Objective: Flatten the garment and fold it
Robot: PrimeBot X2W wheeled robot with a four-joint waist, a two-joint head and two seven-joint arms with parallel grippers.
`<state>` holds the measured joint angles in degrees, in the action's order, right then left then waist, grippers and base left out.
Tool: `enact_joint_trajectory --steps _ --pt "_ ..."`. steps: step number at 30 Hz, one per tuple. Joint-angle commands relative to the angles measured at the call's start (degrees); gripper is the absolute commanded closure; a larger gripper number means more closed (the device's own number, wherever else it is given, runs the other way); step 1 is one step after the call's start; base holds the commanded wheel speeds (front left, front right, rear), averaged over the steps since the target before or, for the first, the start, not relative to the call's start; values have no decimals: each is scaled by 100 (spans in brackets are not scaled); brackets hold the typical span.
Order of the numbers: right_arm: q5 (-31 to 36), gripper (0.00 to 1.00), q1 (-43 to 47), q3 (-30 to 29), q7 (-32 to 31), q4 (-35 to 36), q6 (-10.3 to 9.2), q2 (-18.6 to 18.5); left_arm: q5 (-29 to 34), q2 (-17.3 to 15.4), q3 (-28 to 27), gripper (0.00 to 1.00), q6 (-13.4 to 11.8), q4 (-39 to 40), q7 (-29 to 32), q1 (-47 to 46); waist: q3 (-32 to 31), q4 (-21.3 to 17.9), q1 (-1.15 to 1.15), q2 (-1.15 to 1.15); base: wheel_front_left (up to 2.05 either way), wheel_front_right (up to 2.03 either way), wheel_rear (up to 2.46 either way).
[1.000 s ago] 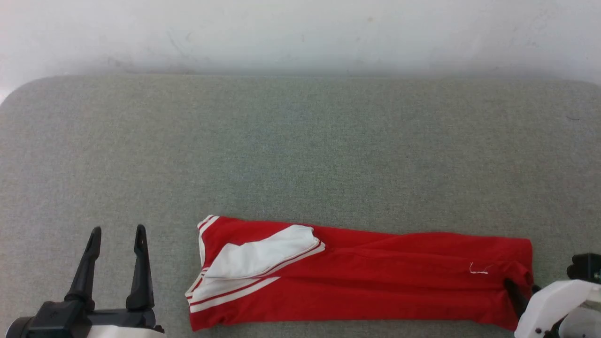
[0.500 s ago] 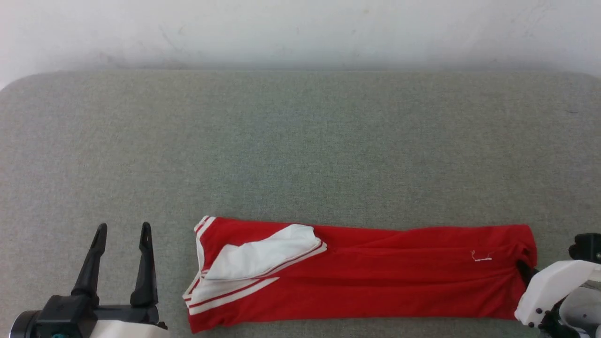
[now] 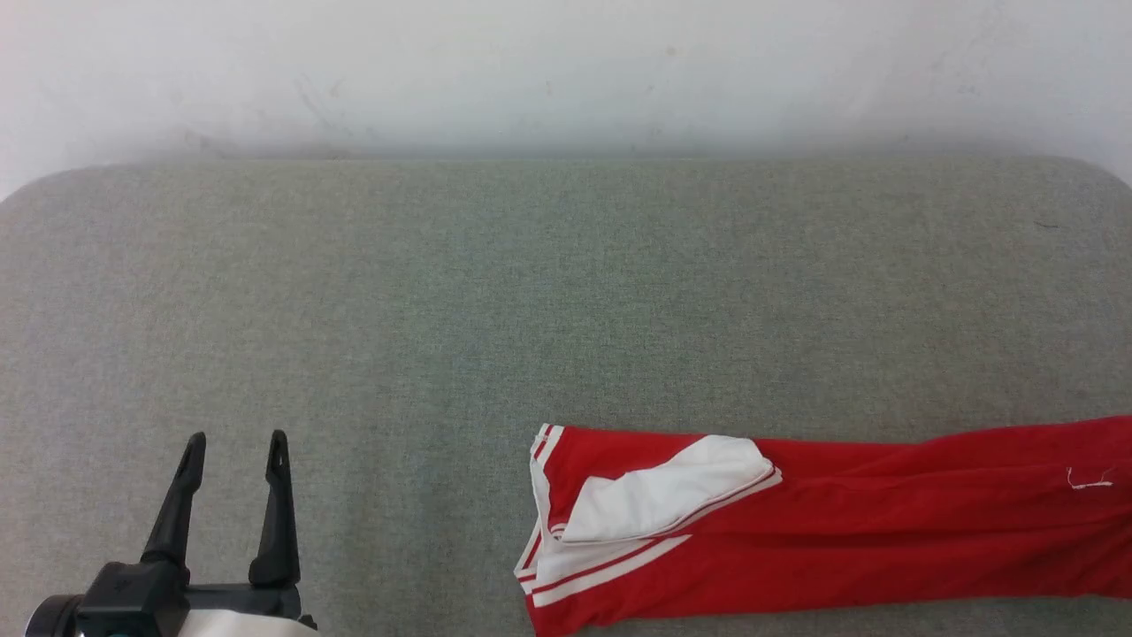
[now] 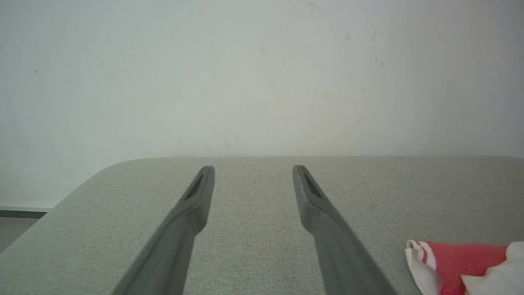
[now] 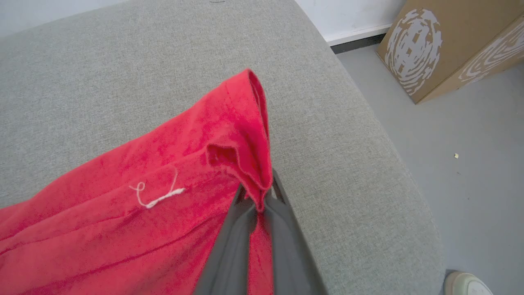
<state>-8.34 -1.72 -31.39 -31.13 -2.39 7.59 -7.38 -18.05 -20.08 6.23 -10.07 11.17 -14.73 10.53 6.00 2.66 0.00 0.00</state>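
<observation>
The garment (image 3: 840, 548), a red T-shirt folded into a long strip, lies along the near edge of the grey padded table (image 3: 531, 292) and runs off the head view's right side. Its white sleeve end (image 3: 663, 500) and striped collar band sit at its left end. In the right wrist view my right gripper (image 5: 260, 196) is shut on the garment's (image 5: 163, 205) red hem corner, which is lifted and bunched over the fingertips. My left gripper (image 3: 237, 438) stands open at the lower left, well left of the shirt. The left wrist view shows the left gripper (image 4: 254, 168) holding nothing, with the garment's collar end (image 4: 454, 262) at the lower right.
A loose white thread (image 5: 157, 196) lies on the red cloth near the held corner. The table's rounded right edge (image 5: 368, 135) is close to my right gripper. Beyond it are grey floor and a cardboard box (image 5: 450, 41). A white wall (image 3: 566, 71) backs the table.
My right gripper has shut on the hem corner and gone out of the head view to the right. The whole garment has slid to the right with it. The left gripper has hardly moved.
</observation>
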Motion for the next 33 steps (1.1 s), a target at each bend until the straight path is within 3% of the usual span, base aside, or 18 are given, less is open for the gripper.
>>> enact_joint_trajectory --steps 1,8,19,25,33 --pt "15 100 64 9 -23 79 -10 16 23 9 -8 0 13 -33 -27 59 -31 -11 0 0 0 0 0" --pt "-638 100 412 752 -400 640 -10 260 -11 53 40 0 -5 -118 -27 97 -232 -31 0 0 0 0 0" --pt "-1412 100 672 2778 -971 1467 -10 400 -50 75 108 0 -37 -171 1 206 -504 32 0 0 0 0 0" --pt "-1622 100 191 3792 -874 1171 -10 435 -71 80 162 0 -35 -176 37 193 -505 144 0 0 0 0 0" --pt "-1752 100 -572 4841 -511 103 -10 448 -94 108 289 0 29 -243 55 54 -364 409 0 0 0 0 0"
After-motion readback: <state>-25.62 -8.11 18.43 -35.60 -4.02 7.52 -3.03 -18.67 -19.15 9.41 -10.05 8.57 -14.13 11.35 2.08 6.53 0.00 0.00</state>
